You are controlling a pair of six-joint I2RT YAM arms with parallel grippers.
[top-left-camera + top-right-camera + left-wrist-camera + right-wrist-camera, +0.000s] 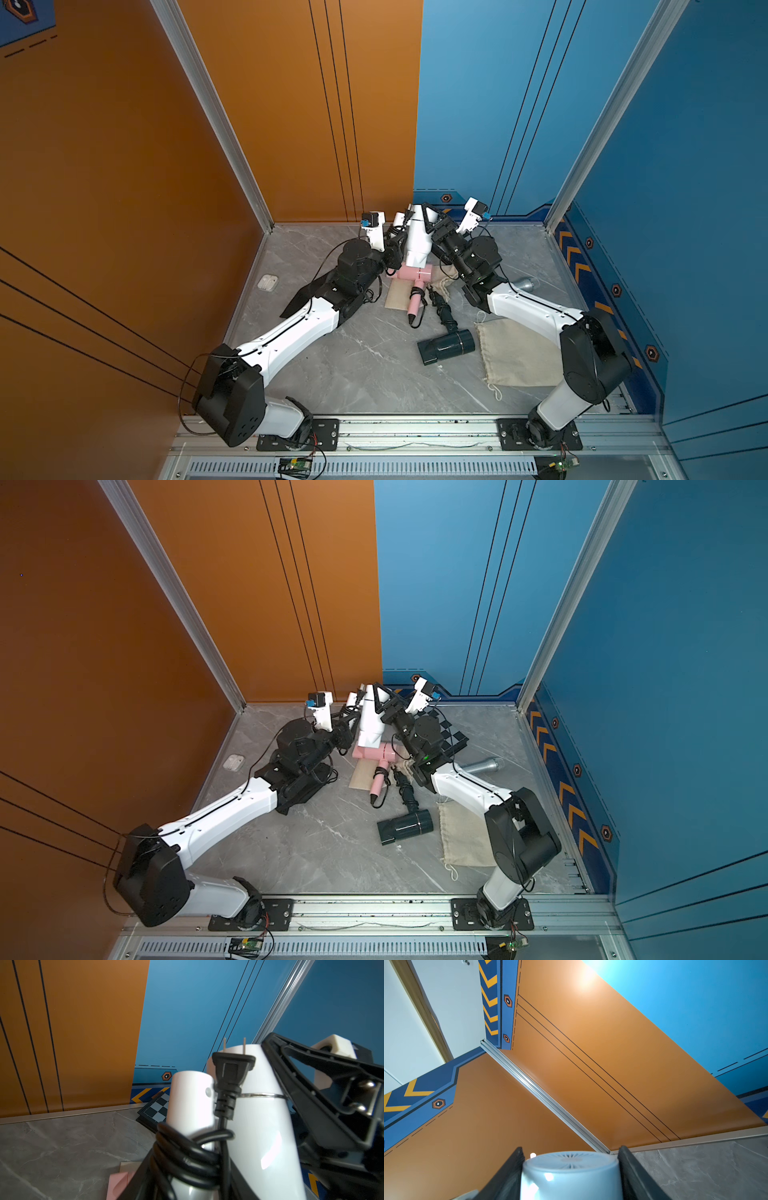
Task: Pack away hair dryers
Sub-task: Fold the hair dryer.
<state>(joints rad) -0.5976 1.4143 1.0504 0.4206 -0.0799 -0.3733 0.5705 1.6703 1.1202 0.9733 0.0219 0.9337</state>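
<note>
The white hair dryer (417, 245) (371, 725) is held up off the table at the back centre, between both arms. My left gripper (397, 239) (187, 1178) is shut on its folded handle (191, 1101), where the black cord is wound; the plug (230, 1072) sticks up. My right gripper (430, 222) (571, 1167) is shut on the barrel near the rear grille (571, 1160). The pink hair dryer (415, 274) (374, 752) lies just below. The dark hair dryer (446, 345) (405, 827) lies nearer the front.
One cloth bag (515, 353) lies flat at the right, another (399, 297) under the pink dryer. A silver microphone (525, 284) and a chessboard (453, 737) sit behind my right arm. A small white case (267, 282) is by the left wall.
</note>
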